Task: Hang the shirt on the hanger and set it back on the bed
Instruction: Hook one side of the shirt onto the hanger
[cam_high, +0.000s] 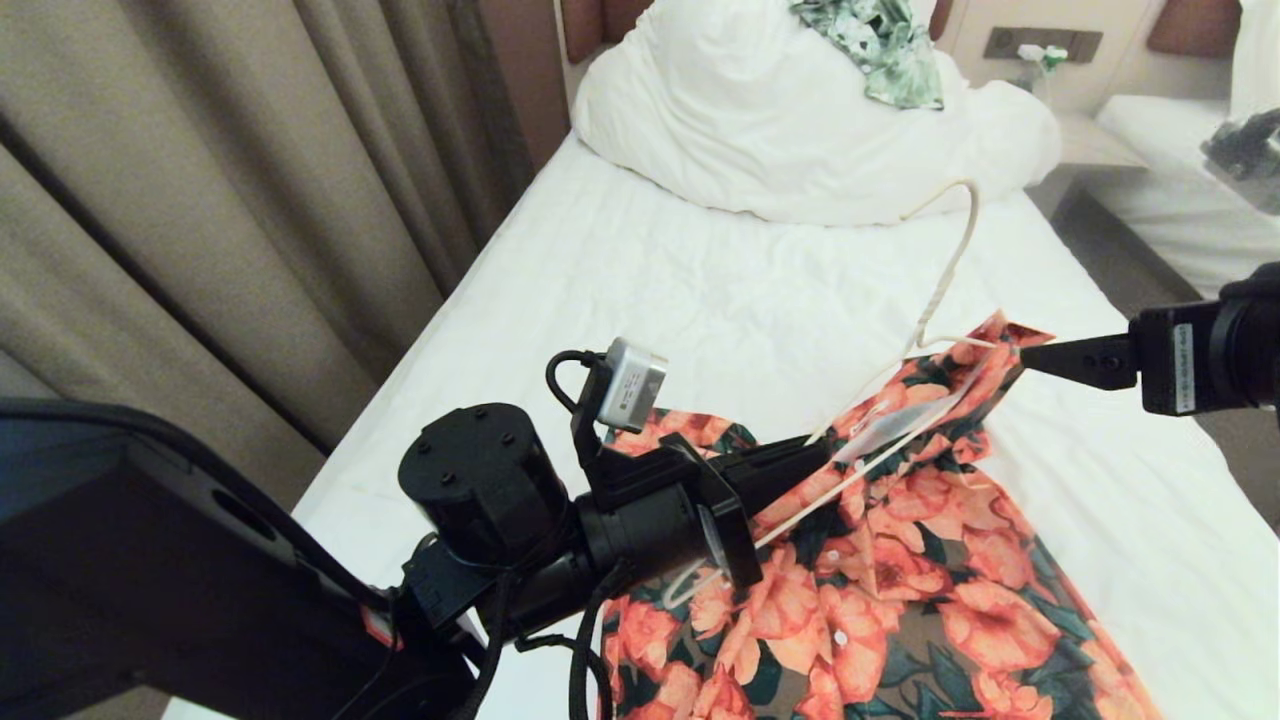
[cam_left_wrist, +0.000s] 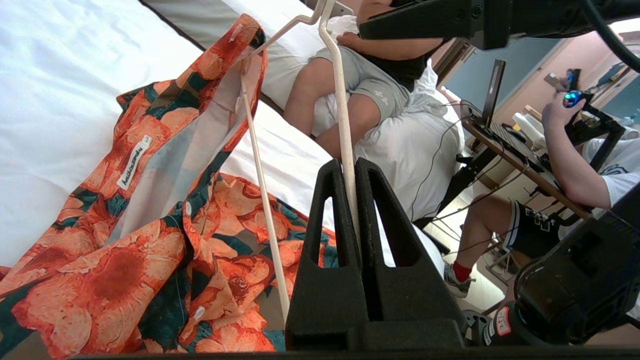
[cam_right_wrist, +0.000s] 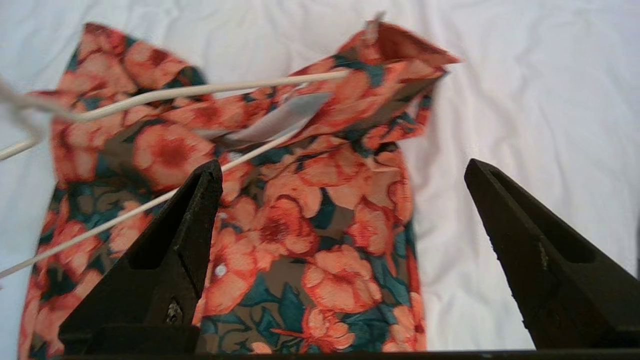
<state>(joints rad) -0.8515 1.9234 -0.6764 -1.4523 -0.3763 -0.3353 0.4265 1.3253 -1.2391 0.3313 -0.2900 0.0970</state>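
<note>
The shirt (cam_left_wrist: 150, 210) carries a small white neck label (cam_left_wrist: 133, 161), its lettering illegible.

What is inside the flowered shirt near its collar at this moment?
One end of the hanger is inside the shirt at the raised shoulder; the other end stays outside, clamped by the left gripper. The fabric hides the inserted tip.

Matte black left arm (cam_high: 560, 520) with round screw-studded joint housing, grey box camera (cam_high: 630, 383) at its twelve o'clock, looping black cables, black triangular hollow-cored fingers (cam_right_wrist: 160, 270), white label strip on the right wrist (cam_high: 1183, 368)
</note>
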